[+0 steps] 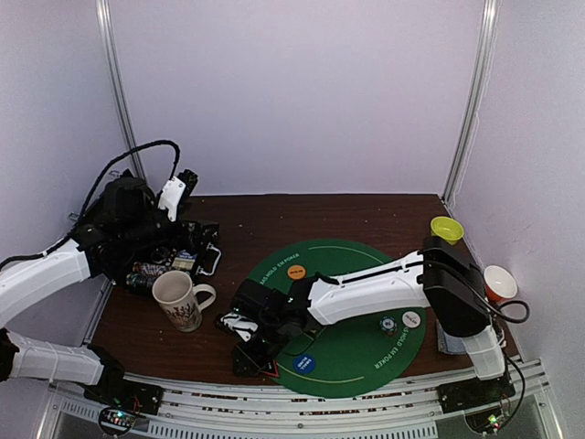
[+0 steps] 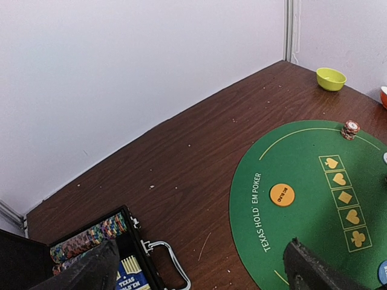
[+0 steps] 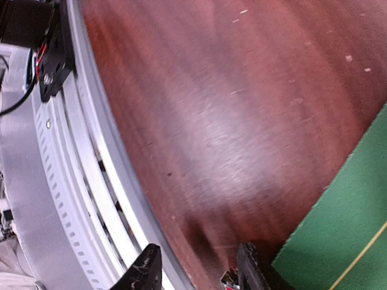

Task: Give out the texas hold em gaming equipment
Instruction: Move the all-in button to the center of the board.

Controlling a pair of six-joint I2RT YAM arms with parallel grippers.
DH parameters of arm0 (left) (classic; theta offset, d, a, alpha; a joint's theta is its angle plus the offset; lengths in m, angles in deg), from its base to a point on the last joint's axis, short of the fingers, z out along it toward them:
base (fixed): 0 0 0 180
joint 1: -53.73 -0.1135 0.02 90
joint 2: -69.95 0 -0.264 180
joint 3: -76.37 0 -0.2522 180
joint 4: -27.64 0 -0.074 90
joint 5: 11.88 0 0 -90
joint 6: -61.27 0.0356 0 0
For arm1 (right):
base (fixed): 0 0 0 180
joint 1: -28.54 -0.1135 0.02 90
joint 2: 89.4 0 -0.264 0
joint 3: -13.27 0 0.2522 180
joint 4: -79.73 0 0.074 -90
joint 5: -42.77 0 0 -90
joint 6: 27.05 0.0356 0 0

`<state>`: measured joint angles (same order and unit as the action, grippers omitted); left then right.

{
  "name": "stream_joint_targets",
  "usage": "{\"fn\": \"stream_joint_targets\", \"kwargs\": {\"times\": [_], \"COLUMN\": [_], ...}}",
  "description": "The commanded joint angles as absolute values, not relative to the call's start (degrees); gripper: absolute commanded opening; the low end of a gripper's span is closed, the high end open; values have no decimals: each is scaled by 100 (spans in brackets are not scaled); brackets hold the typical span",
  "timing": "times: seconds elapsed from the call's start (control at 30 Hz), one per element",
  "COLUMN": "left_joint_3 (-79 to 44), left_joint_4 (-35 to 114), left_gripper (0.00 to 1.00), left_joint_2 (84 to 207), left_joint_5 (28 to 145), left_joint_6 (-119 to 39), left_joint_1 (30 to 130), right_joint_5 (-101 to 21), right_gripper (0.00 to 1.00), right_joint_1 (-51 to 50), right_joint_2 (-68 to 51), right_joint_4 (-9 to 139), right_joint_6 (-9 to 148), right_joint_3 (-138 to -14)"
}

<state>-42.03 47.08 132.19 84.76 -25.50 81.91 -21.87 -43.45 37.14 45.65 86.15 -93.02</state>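
Note:
The green Texas Hold'em mat (image 1: pixel 366 357) carries an orange button (image 1: pixel 296 271), a blue button (image 1: pixel 304 362), a white button (image 1: pixel 411 319) and a teal-white chip stack (image 1: pixel 388 325). My right gripper (image 1: pixel 249 352) reaches over the mat's front left edge. In the right wrist view it (image 3: pixel 196 272) is open above bare wood, with a small red-white scrap (image 3: pixel 230 279) by one finger; I cannot tell what it is. My left gripper (image 1: pixel 183 245) hangs over the open black case (image 1: pixel 196 261), open and empty (image 2: pixel 199 275). The left wrist view shows the orange button (image 2: pixel 282 194) and a red-white chip stack (image 2: pixel 349 128).
A patterned cream mug (image 1: pixel 179 299) stands between the case and the mat. A yellow bowl (image 1: pixel 446 229) and an orange bowl (image 1: pixel 499 283) sit at the right. The case holds rows of chips (image 2: pixel 91 234) and has a metal handle (image 2: pixel 172 260). The metal rail (image 3: pixel 78 199) runs along the table's near edge.

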Motion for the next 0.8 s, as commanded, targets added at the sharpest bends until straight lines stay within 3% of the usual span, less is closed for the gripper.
{"fn": "stream_joint_targets", "kwargs": {"times": [0.0, 0.27, 0.43, 0.53, 0.77], "left_joint_3": [-4272, -4277, -4276, -4285, -4293], "left_joint_4": [4536, 4536, 4534, 4536, 4527], "left_gripper": [98, 98, 98, 98, 98], "left_joint_2": [13105, 13087, 13068, 13077, 13047], "left_joint_5": [8462, 8478, 8459, 8469, 8463], "left_joint_6": [-2472, -2473, -2469, -2470, -2471], "left_joint_1": [8176, 8175, 8173, 8176, 8173], "right_joint_5": [-2469, -2821, -3188, -3202, -3091], "right_gripper": [47, 44, 26, 2, 0], "right_joint_1": [-4336, -4210, -4203, -4201, -4208], "right_joint_2": [3246, 2032, 2275, 2395, 2593], "right_joint_4": [4231, 4502, 4139, 4178, 4184], "right_joint_6": [8290, 8432, 8613, 8743, 8865], "right_joint_3": [-9124, -7778, -7620, -7680, -7766]}}
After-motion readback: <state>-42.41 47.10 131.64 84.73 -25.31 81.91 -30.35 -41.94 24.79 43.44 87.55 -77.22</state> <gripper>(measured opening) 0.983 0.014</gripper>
